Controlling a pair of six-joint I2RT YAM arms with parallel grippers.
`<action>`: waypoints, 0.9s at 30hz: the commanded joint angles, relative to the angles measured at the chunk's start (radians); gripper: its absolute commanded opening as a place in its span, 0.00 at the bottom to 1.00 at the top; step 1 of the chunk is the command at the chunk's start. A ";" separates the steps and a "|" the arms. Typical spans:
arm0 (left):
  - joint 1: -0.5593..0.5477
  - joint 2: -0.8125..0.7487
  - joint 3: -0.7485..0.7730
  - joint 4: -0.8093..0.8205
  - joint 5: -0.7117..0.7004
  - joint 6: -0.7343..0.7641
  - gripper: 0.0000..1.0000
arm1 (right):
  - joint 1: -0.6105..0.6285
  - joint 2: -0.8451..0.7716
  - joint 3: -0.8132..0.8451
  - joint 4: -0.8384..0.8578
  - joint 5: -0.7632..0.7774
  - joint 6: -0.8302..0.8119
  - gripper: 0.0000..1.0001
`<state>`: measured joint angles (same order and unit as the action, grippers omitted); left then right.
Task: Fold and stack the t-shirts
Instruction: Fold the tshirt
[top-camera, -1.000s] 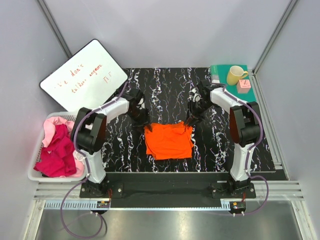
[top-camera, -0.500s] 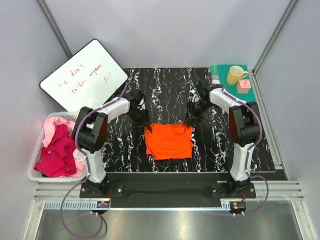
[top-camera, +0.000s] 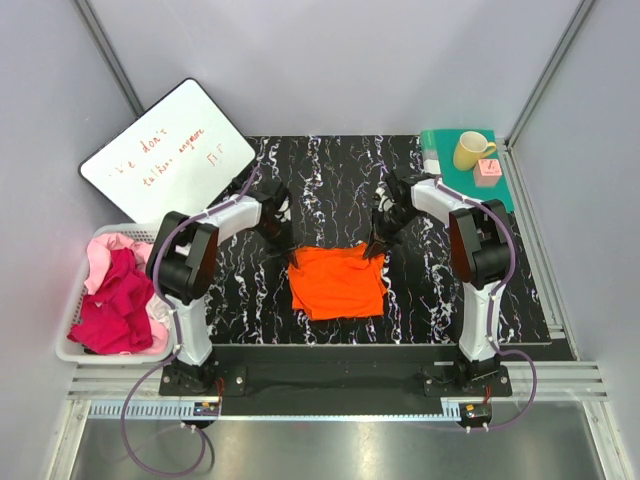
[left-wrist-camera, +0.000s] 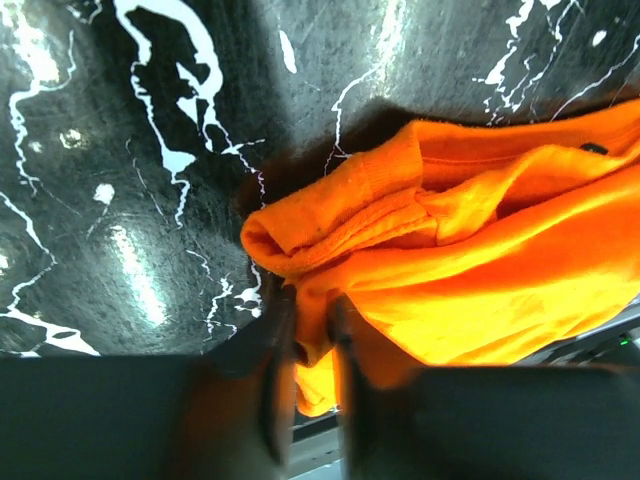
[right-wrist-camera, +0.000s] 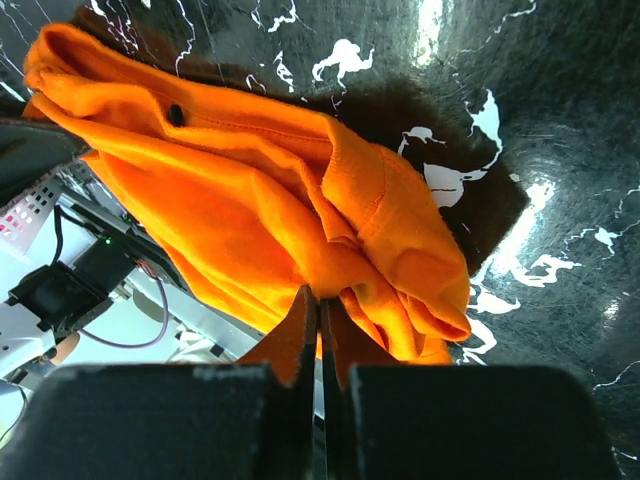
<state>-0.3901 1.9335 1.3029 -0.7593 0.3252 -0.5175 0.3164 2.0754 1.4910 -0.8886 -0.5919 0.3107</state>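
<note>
Our left pincer and right pincer each clamp a far corner of the orange t-shirt on the worktop, seemingly so we can fold it over.

Overhead view of a robotics lab test cell. Plain grey panel walls in metal framing enclose a black marbled counter. A left arm and a right arm stand on bases beside a slotted aluminium rail along the bottom edge, with purple cables trailing. Props surround them: a handwritten whiteboard upper left, a white basket of pink t-shirts at left, an orange t-shirt at centre, and a yellow mug on a teal mat upper right.
</note>
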 joint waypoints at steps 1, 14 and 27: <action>0.005 0.007 0.026 0.005 -0.034 0.007 0.05 | 0.010 -0.008 0.031 -0.012 -0.003 0.002 0.00; 0.013 0.015 0.025 0.005 -0.041 0.016 0.00 | 0.010 0.023 0.153 0.013 0.182 0.022 0.00; 0.020 -0.013 0.056 -0.017 -0.060 0.027 0.42 | 0.009 0.069 0.157 0.016 0.346 0.047 0.19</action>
<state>-0.3840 1.9461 1.3148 -0.7563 0.3206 -0.5117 0.3237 2.1735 1.6505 -0.8806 -0.3626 0.3534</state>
